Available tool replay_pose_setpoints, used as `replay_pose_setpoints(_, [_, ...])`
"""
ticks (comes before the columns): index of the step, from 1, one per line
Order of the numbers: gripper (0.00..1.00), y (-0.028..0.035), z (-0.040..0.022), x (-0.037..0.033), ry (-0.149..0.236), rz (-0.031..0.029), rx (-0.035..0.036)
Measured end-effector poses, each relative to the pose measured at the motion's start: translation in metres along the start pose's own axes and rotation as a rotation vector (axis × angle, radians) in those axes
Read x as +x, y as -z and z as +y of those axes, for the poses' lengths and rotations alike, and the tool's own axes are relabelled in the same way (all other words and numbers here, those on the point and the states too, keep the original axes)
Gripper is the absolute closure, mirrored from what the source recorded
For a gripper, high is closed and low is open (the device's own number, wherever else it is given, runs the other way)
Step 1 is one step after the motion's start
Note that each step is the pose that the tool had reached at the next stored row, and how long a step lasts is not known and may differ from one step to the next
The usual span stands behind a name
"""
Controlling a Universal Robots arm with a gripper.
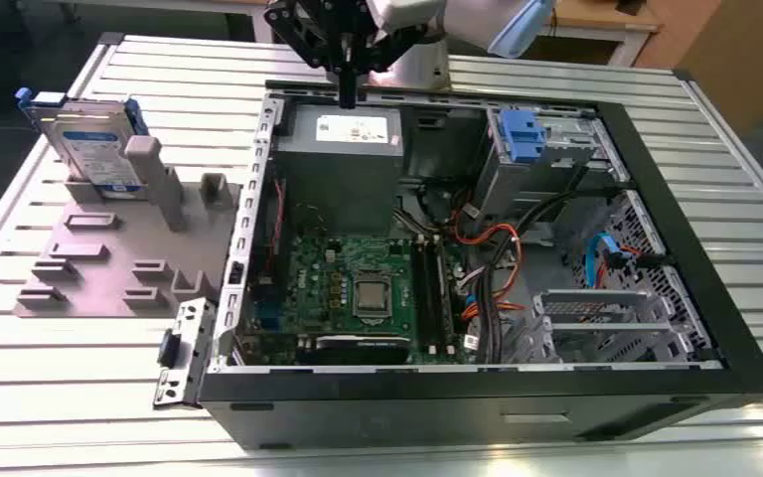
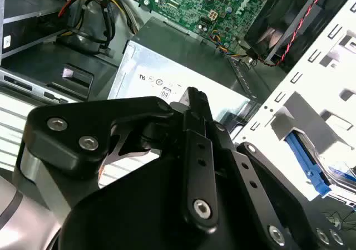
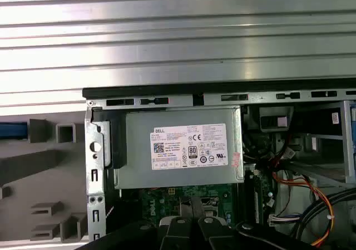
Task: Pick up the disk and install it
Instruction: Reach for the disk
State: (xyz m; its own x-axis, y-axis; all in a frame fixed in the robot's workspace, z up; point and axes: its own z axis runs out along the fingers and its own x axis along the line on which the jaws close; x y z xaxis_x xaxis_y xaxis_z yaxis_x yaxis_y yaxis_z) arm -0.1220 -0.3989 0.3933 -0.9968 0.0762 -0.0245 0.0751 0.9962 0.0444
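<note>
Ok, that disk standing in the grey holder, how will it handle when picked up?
Probably stiff: the disk looks like a flat metal slab. Likely heavy for its size. Standing on edge in the grey holder, it may tip if pushed sideways.

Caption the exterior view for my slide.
Gripper above the power supply in the open case; disk standing in the grey fixture.

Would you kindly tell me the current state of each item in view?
disk: standing upright in the grey fixture, ungripped
gripper: shut, empty, over the power supply
computer case: open, lying on its side
power supply: mounted inside the case
</note>
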Motion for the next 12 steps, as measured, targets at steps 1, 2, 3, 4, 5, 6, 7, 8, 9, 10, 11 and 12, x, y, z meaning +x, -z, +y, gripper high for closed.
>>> replay_pose_setpoints(1, [0.89, 0.0000, 0.0000, 0.0000, 0.000, 0.0000, 0.0000])
replay_pose_setpoints(2, [0.89, 0.0000, 0.0000, 0.0000, 0.000, 0.0000, 0.0000])
replay_pose_setpoints(3, [0.89, 0.0000, 0.0000, 0.0000, 0.000, 0.0000, 0.0000])
replay_pose_setpoints(4, [0.89, 0.0000, 0.0000, 0.0000, 0.000, 0.0000, 0.0000])
replay_pose_setpoints(5, [0.89, 0.0000, 0.0000, 0.0002, 0.000, 0.0000, 0.0001])
replay_pose_setpoints(6, [0.89, 0.0000, 0.0000, 0.0004, 0.000, 0.0000, 0.0001])
replay_pose_setpoints(7, [0.89, 0.0001, 0.0000, 0.0005, 0.000, 0.0000, 0.0001])
replay_pose_setpoints(8, [0.89, 0.0001, -0.0002, 0.0022, 0.000, 0.0000, 0.0000])
replay_pose_setpoints(9, [0.89, -0.0010, -0.0003, 0.0034, 0.000, 0.0018, 0.0002])
replay_pose_setpoints(10, [0.89, -0.0010, -0.0003, 0.0035, 0.000, 0.0018, 0.0001])
replay_pose_setpoints(11, [0.89, -0.0010, -0.0003, 0.0036, 0.000, 0.0018, 0.0002])
replay_pose_setpoints(12, [0.89, -0.0010, -0.0003, 0.0039, 0.000, 0.0018, 0.0001])
